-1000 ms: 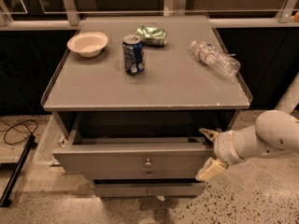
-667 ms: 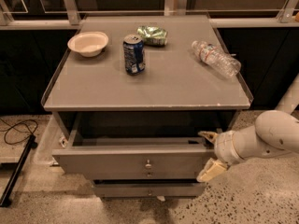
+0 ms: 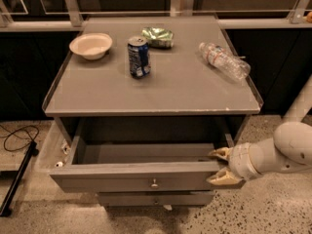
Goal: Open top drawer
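Observation:
The top drawer [image 3: 122,179] is pulled out from under the grey tabletop. Its plain grey tray shows inside, and a small round metal knob [image 3: 154,183] sits on its flat front. My gripper [image 3: 220,166] is at the right end of the drawer front. Its tan fingers are spread apart: one fingertip [image 3: 218,153] lies over the tray side of the front panel, the other [image 3: 222,179] on the outer side. My white forearm [image 3: 282,150] comes in from the right. A narrower drawer front [image 3: 156,199] shows just below.
On the tabletop [image 3: 97,91] stand a white bowl [image 3: 90,45], a blue can [image 3: 139,57], a crumpled green bag [image 3: 158,36] and a plastic bottle lying down [image 3: 223,60]. A black cable [image 3: 19,136] and a black bar lie on the floor at left.
The top drawer has come out a little further toward the camera, and my gripper has moved with its right end.

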